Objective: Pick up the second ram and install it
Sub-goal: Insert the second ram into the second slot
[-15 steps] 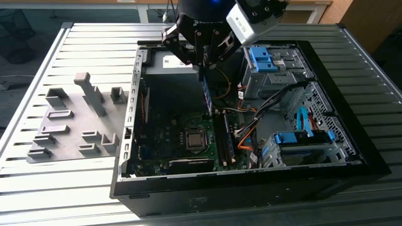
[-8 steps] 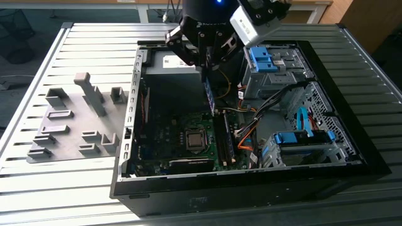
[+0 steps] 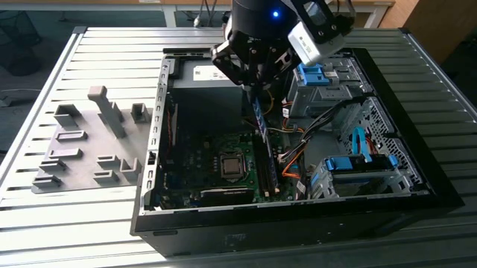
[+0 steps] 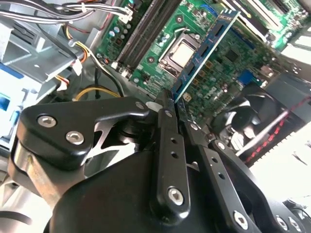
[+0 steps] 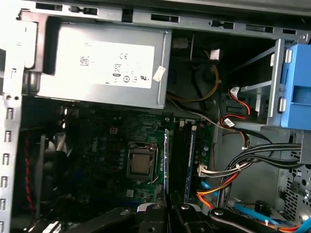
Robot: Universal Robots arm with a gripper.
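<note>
In the second wrist view the gripper [image 4: 171,108] sits nearest the camera, its two black fingers [image 4: 167,145] pressed together on the near end of the second ram [image 4: 206,48]. The stick runs straight out from between the fingertips, edge-on, its blue board with black chips facing one side. It hangs above the green motherboard [image 4: 214,77], clear of the board, with the square silver processor socket [image 4: 181,52] just beside its line and the long black memory slots [image 4: 141,36] farther off on the other side of the socket. A black fan with red wires [image 4: 265,109] lies near the fingers.

In the first wrist view the same fingertips [image 5: 167,213] meet at the edge of the picture, and the ram [image 5: 166,162] shows as a thin upright sliver rising from them. It stands between the processor socket [image 5: 141,162] and the black memory slots [image 5: 182,155]. Another stick with a blue sticker [image 5: 191,160] stands just beyond those slots. Past the board sits the grey power supply [image 5: 102,65] with its white label, and to one side a blue drive bracket [image 5: 299,87] and bundles of orange, black and red cables [image 5: 233,170].

In the exterior view the arm [image 3: 261,33] reaches down into the open computer case [image 3: 298,223], which lies on its side on a slatted metal table [image 3: 97,223]. The gripper [image 3: 251,84] is above the power supply end of the case, and the ram [image 3: 258,114] hangs down from it toward the motherboard [image 3: 209,167]. On the exterior view's left, right beside the case, grey fixture blocks [image 3: 82,145] stand on the table.
</note>
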